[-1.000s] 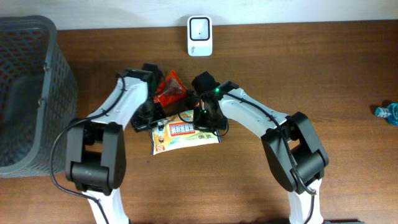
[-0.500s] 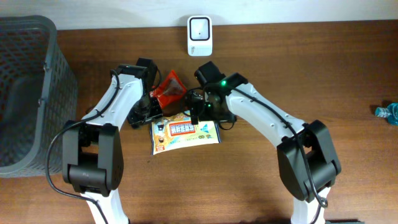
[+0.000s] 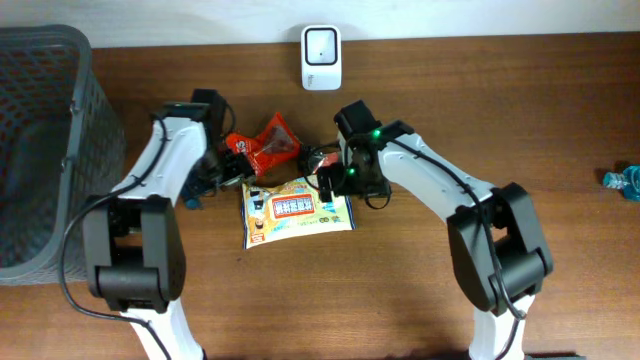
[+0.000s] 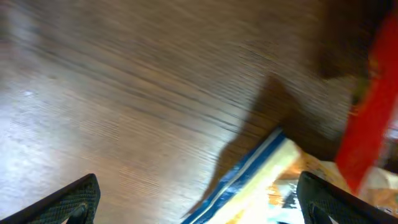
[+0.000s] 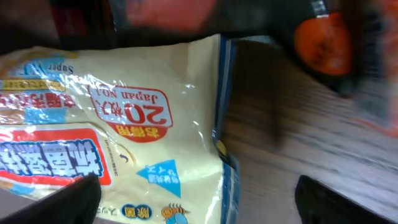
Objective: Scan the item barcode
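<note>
Table: dark brown wood (image 3: 400, 290), with both arms reaching in from the near edge.
Snack packet: the yellow snack packet (image 3: 298, 210) with blue side seams lies flat on the table, printed face up. It sits between the two grippers and is slightly skewed.
Right gripper: the right gripper (image 3: 335, 176) hangs over the packet's far right corner. In the right wrist view its fingers stand wide apart at the frame's lower corners, released and gripping nothing. The packet's print lies beneath them, and I cannot tell whether they touch it.
Left gripper: the left gripper (image 3: 220, 176) sits just beside the packet's far left corner. Its fingers are spread wide and empty, over bare wood in the left wrist view. The packet's blue-edged corner and part of the red packet poke in from the right.
Red packet: a crumpled red packet (image 3: 268, 148) lies just beyond the snack packet, between the two wrists.
Basket: a grey mesh basket (image 3: 100, 130) stands at the left edge of the table.
Teal-wrapped item: a small teal-wrapped item (image 3: 625, 180) lies at the right edge, well apart from the rest.
Barcode scanner: the white barcode scanner (image 3: 320, 45) stands at the far edge, well apart from the snack packet.
</note>
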{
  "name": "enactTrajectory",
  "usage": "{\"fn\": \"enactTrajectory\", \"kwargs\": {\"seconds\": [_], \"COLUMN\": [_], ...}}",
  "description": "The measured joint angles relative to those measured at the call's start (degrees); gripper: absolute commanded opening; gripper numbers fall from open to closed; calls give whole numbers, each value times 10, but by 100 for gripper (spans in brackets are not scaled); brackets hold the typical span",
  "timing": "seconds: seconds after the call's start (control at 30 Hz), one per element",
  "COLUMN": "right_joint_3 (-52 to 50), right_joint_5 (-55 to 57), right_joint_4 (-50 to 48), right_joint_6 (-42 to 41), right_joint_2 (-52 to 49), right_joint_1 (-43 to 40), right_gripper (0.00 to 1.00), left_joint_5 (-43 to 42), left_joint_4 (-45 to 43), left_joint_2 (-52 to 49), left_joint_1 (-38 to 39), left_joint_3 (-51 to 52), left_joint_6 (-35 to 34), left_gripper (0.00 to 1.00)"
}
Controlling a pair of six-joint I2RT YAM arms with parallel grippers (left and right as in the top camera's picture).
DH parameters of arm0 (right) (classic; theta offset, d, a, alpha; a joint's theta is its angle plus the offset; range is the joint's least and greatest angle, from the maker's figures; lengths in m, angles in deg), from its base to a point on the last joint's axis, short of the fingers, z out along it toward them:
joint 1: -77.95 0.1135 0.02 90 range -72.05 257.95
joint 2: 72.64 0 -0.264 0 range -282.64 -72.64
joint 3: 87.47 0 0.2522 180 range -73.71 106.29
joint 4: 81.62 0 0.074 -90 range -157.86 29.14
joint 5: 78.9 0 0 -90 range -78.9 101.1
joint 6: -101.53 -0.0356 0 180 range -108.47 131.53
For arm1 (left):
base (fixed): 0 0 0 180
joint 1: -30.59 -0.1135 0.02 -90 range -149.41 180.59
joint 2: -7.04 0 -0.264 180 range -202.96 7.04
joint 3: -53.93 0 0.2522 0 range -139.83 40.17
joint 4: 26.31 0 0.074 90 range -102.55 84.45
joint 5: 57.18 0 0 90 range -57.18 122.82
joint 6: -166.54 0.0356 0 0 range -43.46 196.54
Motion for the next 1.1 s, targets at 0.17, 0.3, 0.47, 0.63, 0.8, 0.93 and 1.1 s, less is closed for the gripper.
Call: {"fn": "enactTrajectory", "kwargs": {"seconds": [0.17, 0.3, 0.47, 0.63, 0.8, 0.93, 1.1], "right_joint_3": [-1, -1, -2, 14, 26, 35, 36], "right_joint_5": [-45, -57, -57, -23, 49, 55, 59], "right_joint_4": [-29, -30, -16, 65, 112, 110, 97], "right_joint_6": [0, 0, -3, -4, -3, -2, -4], "right_joint_2": [-28, -35, -41, -31, 51, 84, 79], "right_joint_1": [6, 18, 16, -12, -27, -15, 2], "right_gripper": [67, 4, 4, 4, 4, 12, 70], "left_joint_5": [-5, -7, -7, -7, -5, 4, 9], "left_joint_4": [7, 7, 7, 7, 6, -4, -4], "left_joint_2": [0, 0, 0, 0, 0, 0, 0], "left_joint_1": [-13, -12, -12, -12, -12, -12, -12], "left_joint_3": [0, 0, 0, 0, 0, 0, 0], "left_joint_6": [0, 0, 0, 0, -2, -16, -31], "left_gripper": [99, 99, 99, 99, 69, 88, 99]}}
